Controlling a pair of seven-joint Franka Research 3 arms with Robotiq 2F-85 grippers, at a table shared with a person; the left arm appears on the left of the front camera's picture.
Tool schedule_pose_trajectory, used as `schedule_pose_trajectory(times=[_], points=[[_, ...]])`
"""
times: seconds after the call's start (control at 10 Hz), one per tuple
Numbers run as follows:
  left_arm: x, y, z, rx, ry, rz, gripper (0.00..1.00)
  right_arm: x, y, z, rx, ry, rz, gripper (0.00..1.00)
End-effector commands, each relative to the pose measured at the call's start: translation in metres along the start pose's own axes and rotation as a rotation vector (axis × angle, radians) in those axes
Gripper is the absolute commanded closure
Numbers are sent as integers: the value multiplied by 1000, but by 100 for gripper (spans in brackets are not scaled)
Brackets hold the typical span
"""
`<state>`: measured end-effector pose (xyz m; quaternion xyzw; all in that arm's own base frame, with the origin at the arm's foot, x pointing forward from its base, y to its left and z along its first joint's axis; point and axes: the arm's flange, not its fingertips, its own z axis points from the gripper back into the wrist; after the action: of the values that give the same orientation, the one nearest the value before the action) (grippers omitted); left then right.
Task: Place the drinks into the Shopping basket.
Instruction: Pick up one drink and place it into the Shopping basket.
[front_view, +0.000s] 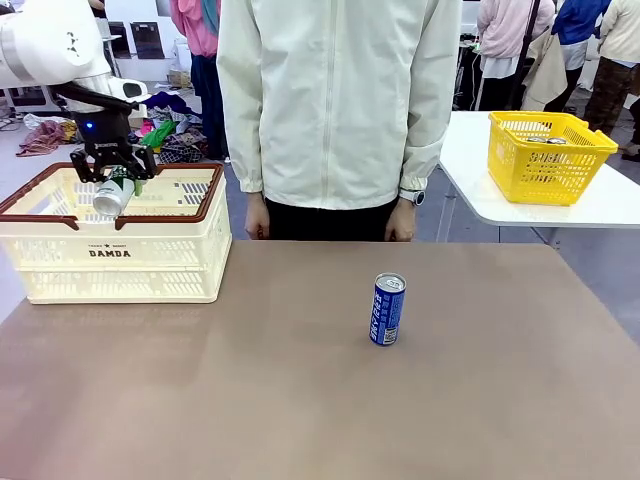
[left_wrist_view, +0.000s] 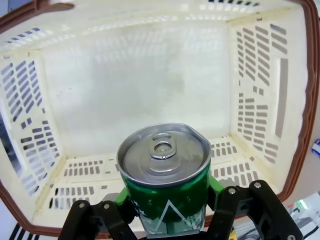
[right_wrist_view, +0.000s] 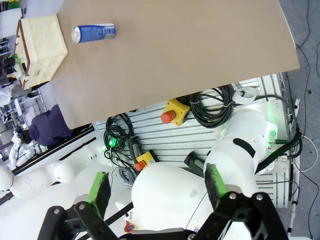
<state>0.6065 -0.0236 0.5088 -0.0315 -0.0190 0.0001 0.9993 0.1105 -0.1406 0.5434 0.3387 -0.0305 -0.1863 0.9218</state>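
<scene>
Front view: left gripper (front_view: 115, 172) is clamped on the green can (front_view: 113, 195), which is tipped sideways just over the Shopping basket (front_view: 110, 262) rim. The blue can (front_view: 387, 309) stands well right of the basket.

Left wrist: the can hangs above the basket's bare floor. Height's hard to judge, but dropped from here it might bounce or dent.

Right wrist: right gripper (right_wrist_view: 157, 187) has its jaws apart, far from the basket.

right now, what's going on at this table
The left claw is shut on a green can, holding it tilted over the open cream basket, not yet let go. A blue can stands upright on the brown table. The right claw is open and holds nothing. A person stands at the far side, arms down.
</scene>
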Motion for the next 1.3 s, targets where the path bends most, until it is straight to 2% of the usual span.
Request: schedule_pose_trajectory(times=[0.0, 0.4, 0.8, 1.2], points=[[24, 11, 10, 2, -15, 59, 100, -9, -4, 3, 12, 3, 20, 0], [39, 12, -13, 4, 32, 61, 100, -9, -4, 3, 12, 3, 20, 0], [44, 12, -60, 47, 95, 79, 100, -9, -4, 3, 12, 3, 20, 0], [40, 14, -79, 62, 93, 104, 100, -9, -4, 3, 12, 3, 20, 0]])
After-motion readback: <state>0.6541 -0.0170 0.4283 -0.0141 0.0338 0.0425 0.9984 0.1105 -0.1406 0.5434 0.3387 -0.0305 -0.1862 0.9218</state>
